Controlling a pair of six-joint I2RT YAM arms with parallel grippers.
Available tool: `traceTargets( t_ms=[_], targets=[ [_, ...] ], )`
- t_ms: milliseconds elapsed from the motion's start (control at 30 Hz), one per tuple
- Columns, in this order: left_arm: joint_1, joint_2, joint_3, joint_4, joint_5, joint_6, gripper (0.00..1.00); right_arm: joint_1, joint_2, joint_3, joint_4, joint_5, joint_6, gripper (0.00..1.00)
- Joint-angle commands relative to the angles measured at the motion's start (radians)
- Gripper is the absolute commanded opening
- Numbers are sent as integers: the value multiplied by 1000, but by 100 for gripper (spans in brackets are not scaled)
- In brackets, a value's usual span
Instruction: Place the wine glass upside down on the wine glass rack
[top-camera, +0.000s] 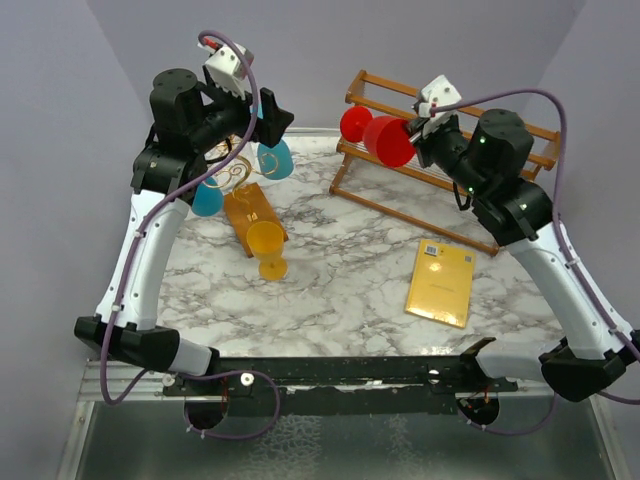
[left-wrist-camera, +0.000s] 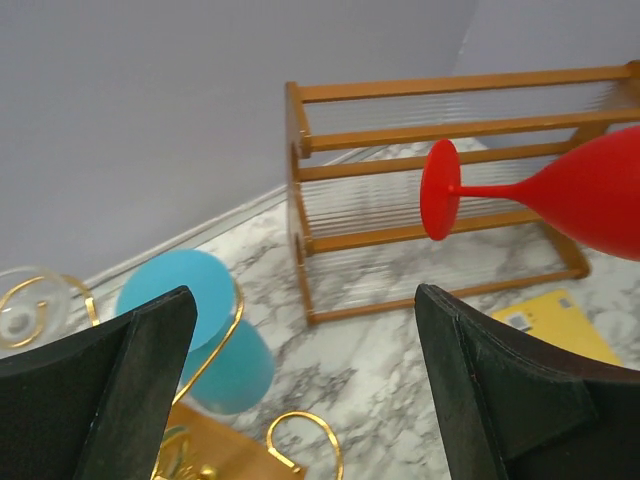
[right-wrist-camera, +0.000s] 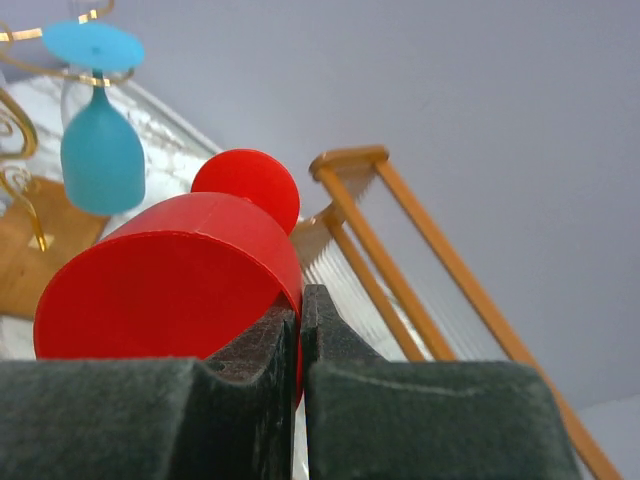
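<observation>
Red wine glass (top-camera: 386, 139), rim pinched in your right claw (top-camera: 418, 128), points its foot to 9 o'clock, toward the wine glass rack (top-camera: 238, 178) below your spread-open left claw (top-camera: 262, 116).

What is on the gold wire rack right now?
On the gold wire rack: one blue glass hanging upside down, another blue glass on its other side. The left arm covers the rack's top.
</observation>
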Motion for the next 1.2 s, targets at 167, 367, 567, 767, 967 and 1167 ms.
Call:
traceTargets(
  t_ms=[167, 367, 567, 767, 967, 1167],
  targets=[
    [0, 54, -65, 295, 348, -417, 86, 0, 4, 250, -130, -125, 95, 2],
    [-24, 67, -112, 394, 406, -491, 78, 0, 36, 316, -169, -241, 134, 1],
    [-38, 57, -179, 489, 480, -549, 63, 0, 54, 320, -170, -282, 153, 2],
    [-45, 55, -195, 475, 466, -528, 46, 0, 62, 319, -170, -316, 159, 1],
    [-56, 62, -203, 473, 467, -526, 27, 0, 71, 317, -168, -320, 159, 1],
    [-63, 66, -200, 472, 470, -514, 5, 0, 80, 316, -164, -312, 154, 2]
  ],
)
